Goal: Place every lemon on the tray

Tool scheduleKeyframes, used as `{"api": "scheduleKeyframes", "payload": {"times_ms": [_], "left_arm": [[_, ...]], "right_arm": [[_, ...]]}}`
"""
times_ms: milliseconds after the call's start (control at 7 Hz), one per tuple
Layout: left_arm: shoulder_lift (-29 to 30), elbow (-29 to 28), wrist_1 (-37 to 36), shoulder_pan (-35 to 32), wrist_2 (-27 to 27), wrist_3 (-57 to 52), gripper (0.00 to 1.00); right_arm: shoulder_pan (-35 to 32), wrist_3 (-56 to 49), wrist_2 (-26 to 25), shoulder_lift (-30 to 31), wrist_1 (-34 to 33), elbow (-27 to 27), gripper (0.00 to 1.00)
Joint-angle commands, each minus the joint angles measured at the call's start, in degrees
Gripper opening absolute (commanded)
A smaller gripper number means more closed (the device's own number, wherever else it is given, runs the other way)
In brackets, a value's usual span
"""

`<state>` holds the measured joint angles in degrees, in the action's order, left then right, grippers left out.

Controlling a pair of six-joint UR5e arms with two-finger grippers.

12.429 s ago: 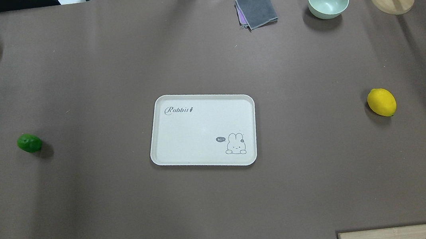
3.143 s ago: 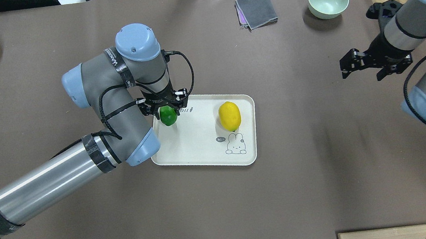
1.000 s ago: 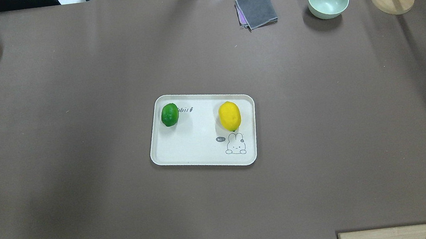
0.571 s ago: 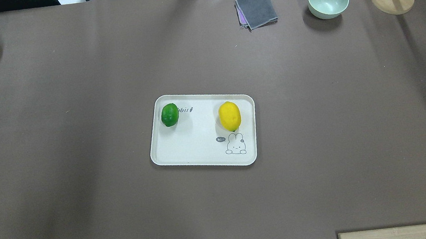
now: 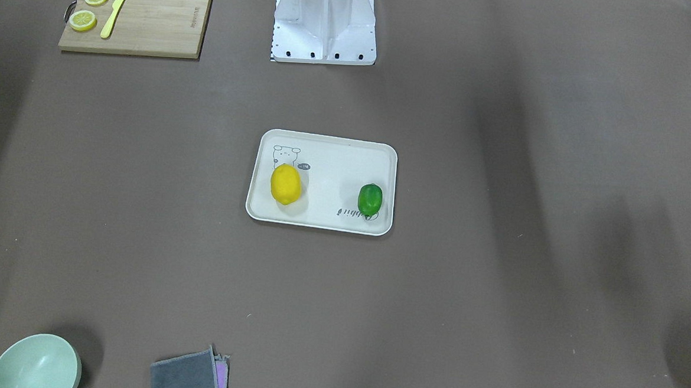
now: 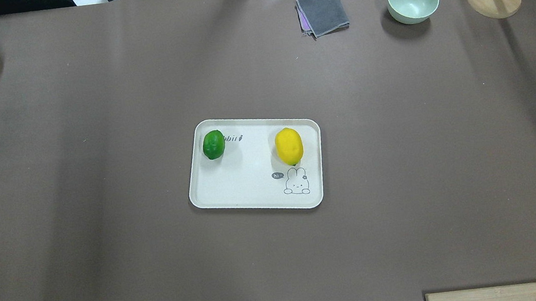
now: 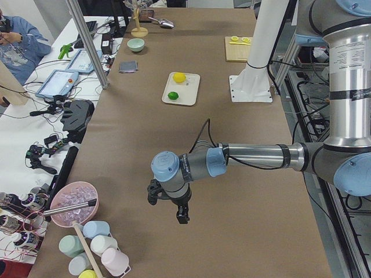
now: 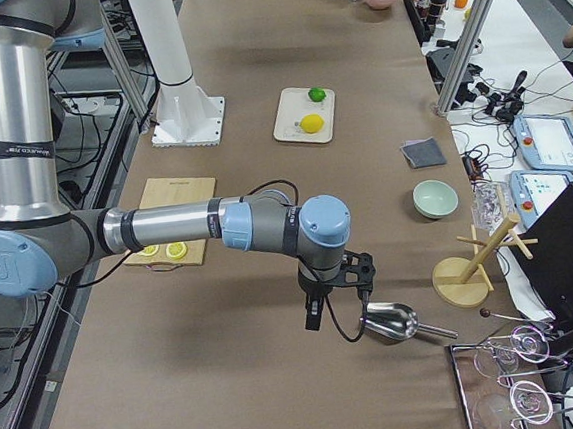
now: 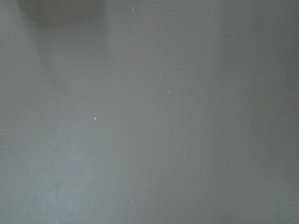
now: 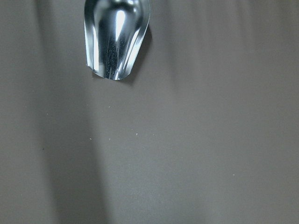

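While the green lemon lies upper left on the centred tray and the yellow lemon toward its right, my left claw and right claw hang well away; both are open.

Silver-grey tubular arms, pale-blue joint caps, looping black cables, black tape bands, white bolted pedestal

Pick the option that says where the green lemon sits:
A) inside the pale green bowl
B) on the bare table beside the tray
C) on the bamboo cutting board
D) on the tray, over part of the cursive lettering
D: in the overhead view the green lemon lies on the tray, hiding the start of the cursive lettering, apart from the yellow lemon.
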<state>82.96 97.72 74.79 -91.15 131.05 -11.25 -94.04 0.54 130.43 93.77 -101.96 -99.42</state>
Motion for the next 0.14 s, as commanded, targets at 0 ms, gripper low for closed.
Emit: {"api": "scheduleKeyframes", "payload": {"times_ms": [0], "left_arm": [[-0.78,1.33,-0.08,-0.16,-0.27,0.26,0.98]], "right_arm": [[0.0,-0.01,0.0,0.01,0.0,-0.07,1.0]]}}
